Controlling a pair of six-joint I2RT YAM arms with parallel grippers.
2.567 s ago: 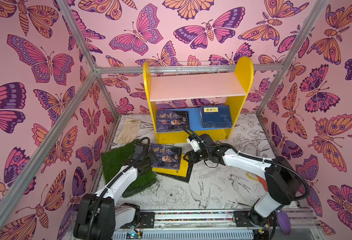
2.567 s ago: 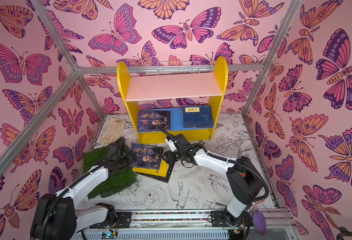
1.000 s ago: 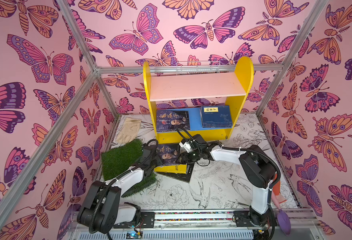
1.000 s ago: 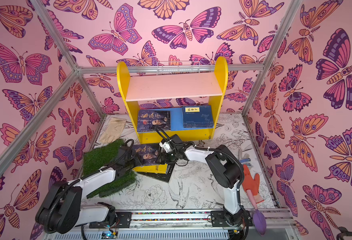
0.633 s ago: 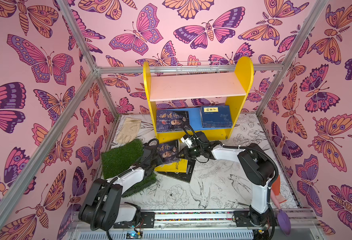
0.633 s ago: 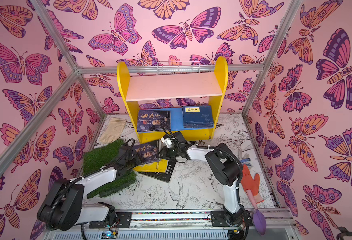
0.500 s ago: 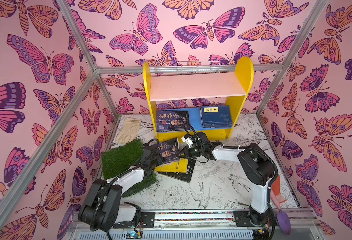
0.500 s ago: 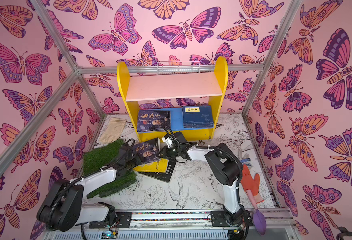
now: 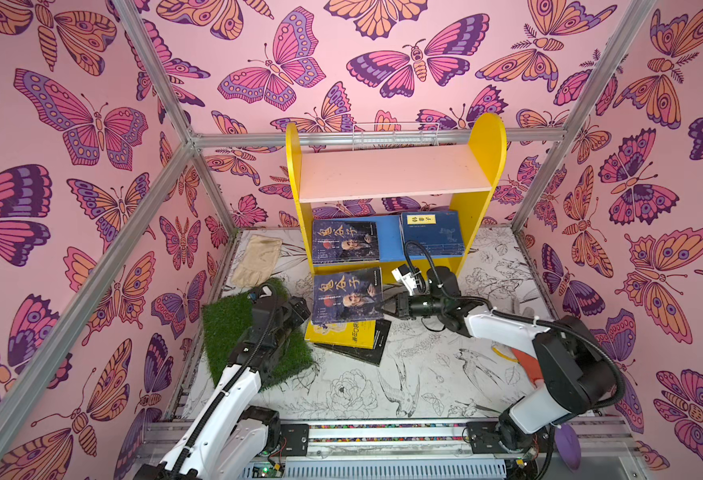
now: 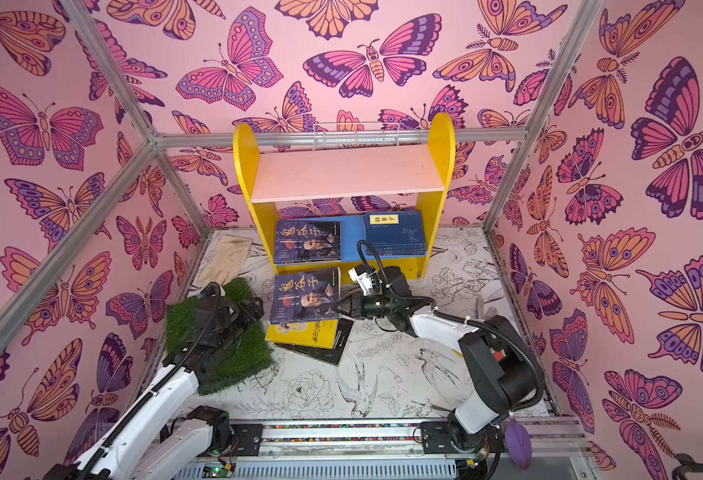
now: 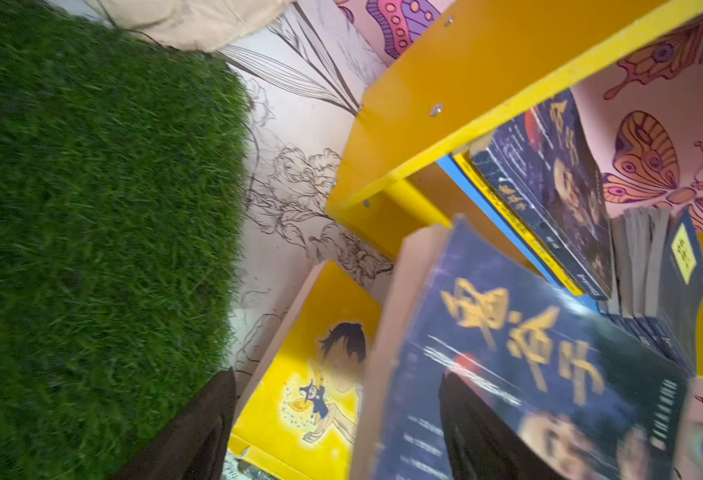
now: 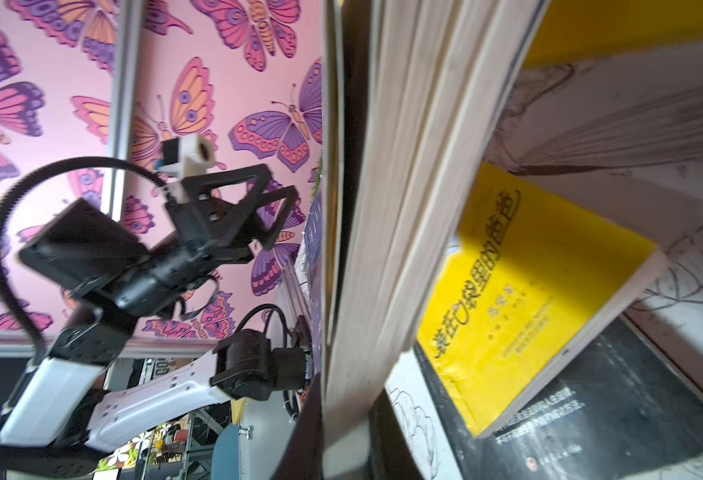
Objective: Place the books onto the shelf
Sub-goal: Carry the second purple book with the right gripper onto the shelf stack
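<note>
Since half a second ago the dark blue portrait book (image 9: 347, 295) has risen clear of the pile and swung nearer the shelf (image 9: 482, 141), and the left fingers (image 11: 478, 436) have spread apart. We now see them wide open. The left wrist view shows the book's edge between them, with one finger in front of the cover and the other next to the green turf (image 9: 225, 328). Whether either one touches the book we cannot tell. The left arm reaches from its base at 7 o'clock low across the turf.

The right fingers (image 9: 388, 311) pinch the book at its 3 o'clock edge, and the right wrist view shows the page block clamped between them. The right arm comes up from 5 o'clock, bends at 3 o'clock and lies nearly level toward the centre.

The held book hangs tilted above a yellow book (image 9: 341, 334), which lies on a black book (image 9: 368, 349) in the middle of the counter (image 9: 424, 382). The shelf stands at 12 o'clock. Its blue lower board (image 9: 389, 232) carries another portrait book (image 9: 344, 241) toward 9 o'clock and a navy stack (image 9: 432, 232) toward 3 o'clock. A beige glove (image 9: 258, 259) lies at 10 o'clock.

The counter is printed with line drawings of birds and flowers. The walls (image 9: 341, 62) are pink with butterflies and framed by aluminium rails (image 9: 154, 70).
</note>
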